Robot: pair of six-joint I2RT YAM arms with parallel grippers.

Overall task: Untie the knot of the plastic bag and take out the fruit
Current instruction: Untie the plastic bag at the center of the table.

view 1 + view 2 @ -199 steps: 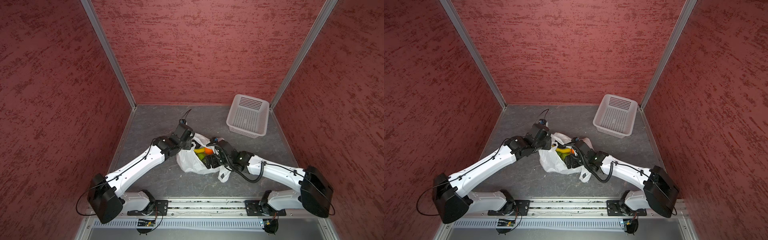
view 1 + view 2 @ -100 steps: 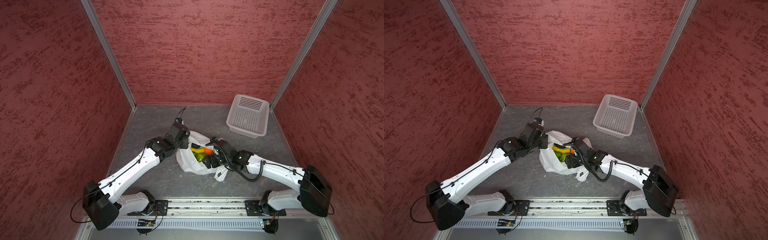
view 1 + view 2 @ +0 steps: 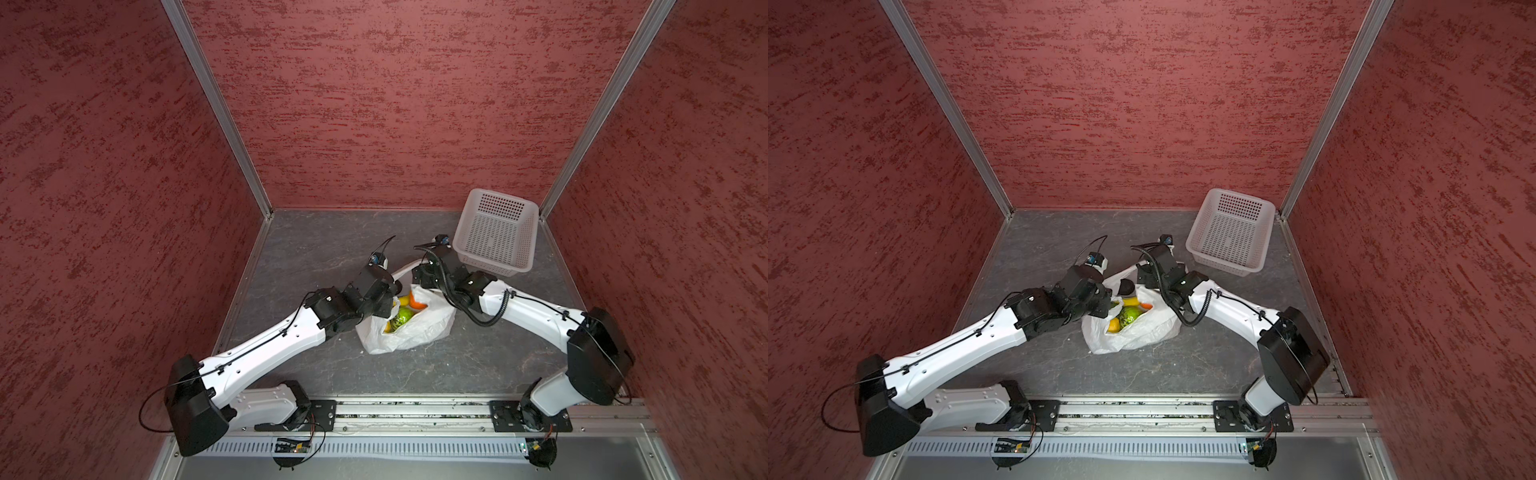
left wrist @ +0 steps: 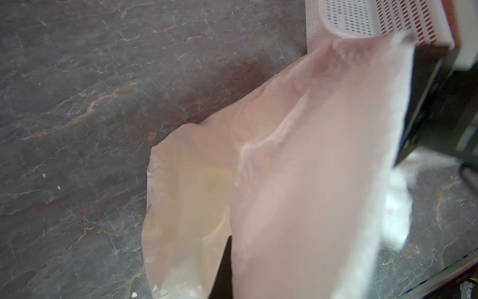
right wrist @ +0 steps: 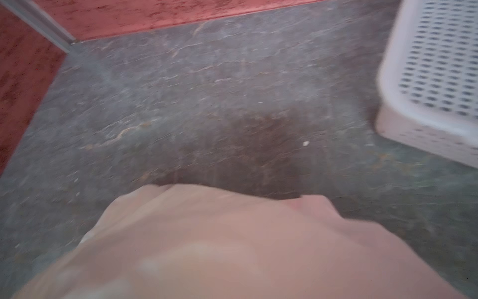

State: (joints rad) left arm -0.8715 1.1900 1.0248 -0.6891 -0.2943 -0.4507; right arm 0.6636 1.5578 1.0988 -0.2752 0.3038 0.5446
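Your left pincer (image 3: 394,294) was closed at the rim of the plastic bag (image 3: 419,334). Whether the right pincer (image 3: 420,277) was open, I couldn't tell. The bag lay open on the desk (image 3: 328,257), fruit (image 3: 402,316) showing. You needed its mouth held spread and steady.

Top views evenly lit and sharp, with wide-angle stretch at the edges. Wrist views blurred, the thin white plastic bag (image 5: 232,246) a pinkish, unfocused smear.

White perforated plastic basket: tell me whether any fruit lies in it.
No: the white perforated basket shows bare mesh; the fruit sits in the white plastic bag.
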